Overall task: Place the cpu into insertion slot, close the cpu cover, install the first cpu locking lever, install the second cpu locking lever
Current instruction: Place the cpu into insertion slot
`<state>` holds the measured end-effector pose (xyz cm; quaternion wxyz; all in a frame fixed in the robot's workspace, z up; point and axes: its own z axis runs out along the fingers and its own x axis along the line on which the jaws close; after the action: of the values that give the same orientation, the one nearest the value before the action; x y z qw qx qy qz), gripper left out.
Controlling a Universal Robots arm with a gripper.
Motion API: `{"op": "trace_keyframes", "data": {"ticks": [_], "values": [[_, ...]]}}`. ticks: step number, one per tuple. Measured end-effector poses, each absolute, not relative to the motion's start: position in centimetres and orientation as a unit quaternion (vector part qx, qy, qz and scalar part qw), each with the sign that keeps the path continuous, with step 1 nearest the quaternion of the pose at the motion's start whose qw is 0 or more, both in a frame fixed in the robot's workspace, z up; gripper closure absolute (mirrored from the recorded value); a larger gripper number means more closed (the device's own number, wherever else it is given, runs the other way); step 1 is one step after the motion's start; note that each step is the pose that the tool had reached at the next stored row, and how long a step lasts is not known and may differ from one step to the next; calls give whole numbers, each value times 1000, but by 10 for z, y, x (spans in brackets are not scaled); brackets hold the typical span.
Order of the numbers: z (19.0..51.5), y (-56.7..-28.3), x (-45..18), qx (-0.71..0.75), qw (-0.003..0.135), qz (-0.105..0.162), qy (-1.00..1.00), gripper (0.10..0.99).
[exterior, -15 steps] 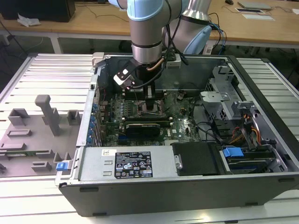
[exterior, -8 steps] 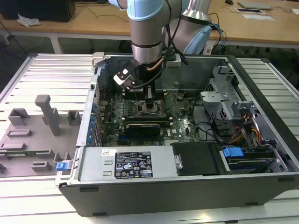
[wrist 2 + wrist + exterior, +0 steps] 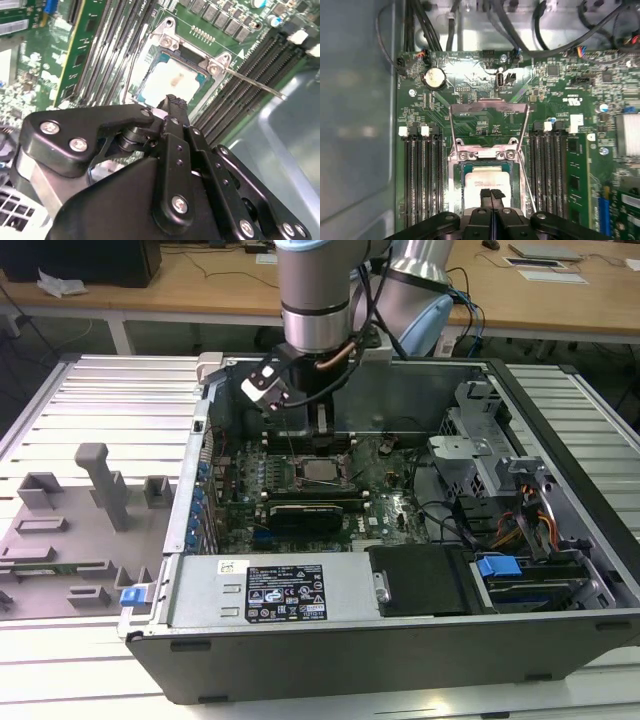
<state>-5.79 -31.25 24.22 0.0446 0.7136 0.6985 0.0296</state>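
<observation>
My jaws are pressed together, empty, just above the cpu [image 3: 486,176], which sits in the insertion slot [image 3: 192,50]. It looks light, stiff and fragile; I'd grip only its edges.

No legible text; black label [image 3: 285,592] on metal cover [image 3: 200,592], print too small to read.

Silver-grey tubular arm [image 3: 318,300] bears a black tool [image 3: 492,194] with silver screws [image 3: 180,204].
</observation>
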Motion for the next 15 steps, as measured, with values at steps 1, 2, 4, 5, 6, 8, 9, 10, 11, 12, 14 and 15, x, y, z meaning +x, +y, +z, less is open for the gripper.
{"op": "trace_keyframes", "data": {"ticks": [1, 2, 4, 5, 6, 8, 9, 10, 11, 12, 14, 15], "values": [[246, -313, -58, 714, 45, 29, 699, 980], [246, -312, -58, 714, 45, 30, 699, 980], [246, -312, -58, 714, 45, 29, 699, 980], [246, -313, -57, 714, 36, 24, 699, 980], [246, -313, -57, 714, 30, 20, 699, 980], [246, -313, -57, 714, 24, 17, 699, 980], [246, -313, -57, 714, 24, 17, 699, 980], [246, -313, -56, 714, 24, 17, 699, 980], [246, -313, -55, 714, 24, 17, 699, 980], [246, -313, -53, 714, 24, 17, 699, 980], [248, -313, -53, 714, 24, 17, 699, 980], [249, -313, -53, 714, 24, 17, 699, 980]]}}
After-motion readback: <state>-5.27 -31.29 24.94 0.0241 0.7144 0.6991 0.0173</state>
